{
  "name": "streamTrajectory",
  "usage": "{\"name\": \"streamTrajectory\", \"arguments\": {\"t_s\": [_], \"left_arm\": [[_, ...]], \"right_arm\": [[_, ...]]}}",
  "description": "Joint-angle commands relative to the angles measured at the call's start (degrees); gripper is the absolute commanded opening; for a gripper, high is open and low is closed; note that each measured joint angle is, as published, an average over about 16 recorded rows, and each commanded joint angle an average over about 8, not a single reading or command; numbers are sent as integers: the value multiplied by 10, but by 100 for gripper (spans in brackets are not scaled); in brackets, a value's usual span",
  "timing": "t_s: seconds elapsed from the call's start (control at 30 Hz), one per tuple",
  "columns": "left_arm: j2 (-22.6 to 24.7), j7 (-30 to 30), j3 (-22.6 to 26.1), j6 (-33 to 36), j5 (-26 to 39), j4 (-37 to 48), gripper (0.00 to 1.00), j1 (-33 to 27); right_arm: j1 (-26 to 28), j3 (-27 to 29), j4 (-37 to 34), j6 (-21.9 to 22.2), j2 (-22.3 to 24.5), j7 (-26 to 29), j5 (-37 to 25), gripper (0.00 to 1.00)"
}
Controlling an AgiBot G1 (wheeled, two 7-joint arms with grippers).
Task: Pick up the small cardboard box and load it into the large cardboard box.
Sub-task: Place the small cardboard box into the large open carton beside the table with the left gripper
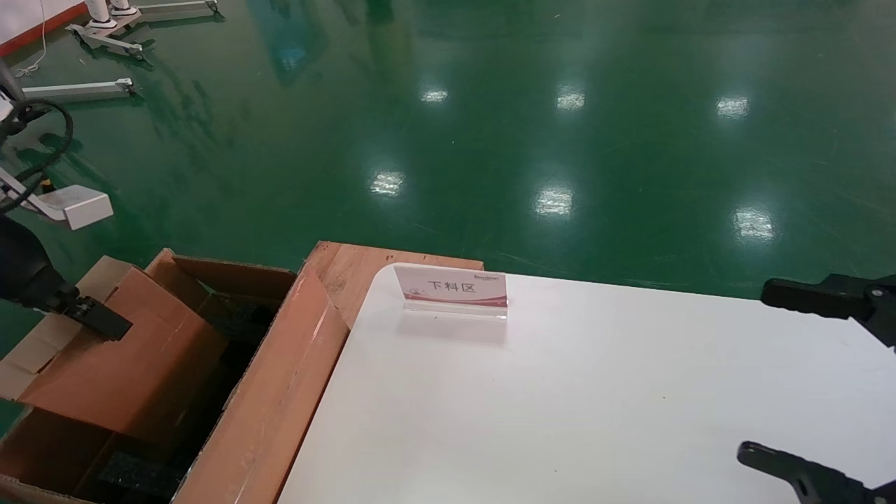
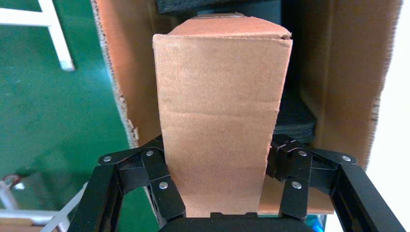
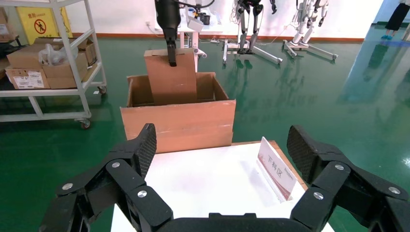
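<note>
My left gripper (image 1: 94,316) is shut on the small cardboard box (image 1: 129,360), a flat reddish-brown carton. It holds the carton by its upper end, lower end down inside the large cardboard box (image 1: 280,399). In the left wrist view the small box (image 2: 220,111) fills the space between the fingers (image 2: 159,183), with the large box's walls (image 2: 338,87) and black foam (image 2: 295,116) around it. The right wrist view shows the small box (image 3: 171,79) standing upright in the large box (image 3: 179,128). My right gripper (image 1: 754,371) is open and empty over the table's right side, also seen in its wrist view (image 3: 223,145).
A white table (image 1: 595,406) stands right of the large box, with a small upright sign (image 1: 451,287) near its far edge. A wooden board (image 1: 350,269) lies under the table's far left corner. A shelf cart (image 3: 48,63) with cartons stands beyond on the green floor.
</note>
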Motion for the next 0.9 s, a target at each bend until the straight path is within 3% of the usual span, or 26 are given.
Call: {"name": "streamTrajectory", "arguments": {"t_s": [0.03, 0.9], "left_arm": [[5, 5, -1, -4, -3, 14, 0, 16], [54, 68, -7, -16, -23, 171, 0, 142]], "right_arm": [[0, 0, 0, 0, 0, 0, 0, 100], [0, -1, 0, 0, 0, 0, 1, 100]]}}
